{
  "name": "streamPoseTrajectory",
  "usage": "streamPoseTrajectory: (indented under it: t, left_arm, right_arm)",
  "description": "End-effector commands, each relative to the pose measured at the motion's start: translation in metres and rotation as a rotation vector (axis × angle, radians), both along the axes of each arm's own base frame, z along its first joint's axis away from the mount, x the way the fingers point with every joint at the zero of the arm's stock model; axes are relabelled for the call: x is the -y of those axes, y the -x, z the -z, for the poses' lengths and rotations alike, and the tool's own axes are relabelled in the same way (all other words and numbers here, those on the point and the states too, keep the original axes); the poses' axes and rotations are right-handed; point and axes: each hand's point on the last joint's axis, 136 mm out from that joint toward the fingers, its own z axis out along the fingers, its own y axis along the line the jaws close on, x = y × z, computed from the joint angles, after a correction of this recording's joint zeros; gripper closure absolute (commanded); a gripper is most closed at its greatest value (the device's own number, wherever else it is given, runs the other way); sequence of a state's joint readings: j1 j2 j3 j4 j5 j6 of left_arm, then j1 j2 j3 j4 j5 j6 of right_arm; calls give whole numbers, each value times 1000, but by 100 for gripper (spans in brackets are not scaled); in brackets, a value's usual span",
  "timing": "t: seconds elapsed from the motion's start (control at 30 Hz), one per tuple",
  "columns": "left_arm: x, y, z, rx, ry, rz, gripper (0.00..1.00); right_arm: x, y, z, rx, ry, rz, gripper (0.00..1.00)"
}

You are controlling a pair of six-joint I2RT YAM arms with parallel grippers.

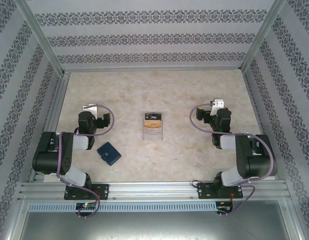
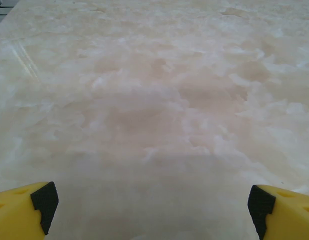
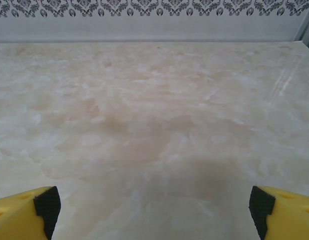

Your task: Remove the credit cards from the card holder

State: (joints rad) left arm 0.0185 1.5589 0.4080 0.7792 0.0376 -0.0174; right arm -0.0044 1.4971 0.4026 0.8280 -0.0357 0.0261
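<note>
The card holder [image 1: 109, 153], a small dark navy wallet, lies folded shut on the marble table [image 1: 194, 95], just right of my left arm's elbow. The credit cards are hidden. My left gripper [image 1: 91, 111] sits behind and to the left of the wallet, facing the back wall. In its wrist view the left gripper [image 2: 154, 207] is open, its yellow fingers [image 2: 24, 212] wide apart over bare table. My right gripper [image 1: 215, 110] hovers at the right side. It too is open [image 3: 154, 207], with nothing between its fingers [image 3: 282, 210].
A clear acrylic stand [image 1: 153, 126] rests at the table's middle, with a dark strip and a tan patch showing inside it. Patterned walls and metal posts close the table on three sides. An aluminium rail [image 1: 154, 190] runs along the near edge.
</note>
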Motion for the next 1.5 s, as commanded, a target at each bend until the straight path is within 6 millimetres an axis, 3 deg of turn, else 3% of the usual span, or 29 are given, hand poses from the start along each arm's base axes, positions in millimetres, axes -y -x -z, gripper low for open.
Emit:
streamPoseTrajectory:
  t: [0.0,0.77,0.93,1.1,1.23,1.33,1.47]
  left_arm:
    - [5,-8,-13,52,-13,21,1]
    - [5,-7,-13,52,-13,23,1]
    - [7,-11,-33,-9,-10,32,1]
    - [-17,-2,-89,-67,46,-151,1]
    - [-32,32,-131,-164,170,-345,1]
    - [-32,59,-136,-194,246,-404,1]
    - [-13,89,-119,-288,369,-380,1]
  right_arm:
    - [-1,-1,-4,25,-7,-9,2]
    - [-1,-1,-4,26,-8,-9,2]
    - [-1,-2,-7,36,-7,-6,2]
    - [12,7,-39,-5,-7,87,2]
    - [25,25,-78,17,-185,231,2]
    - [28,41,-93,28,-409,316,2]
    - [0,44,-119,45,-580,164,2]
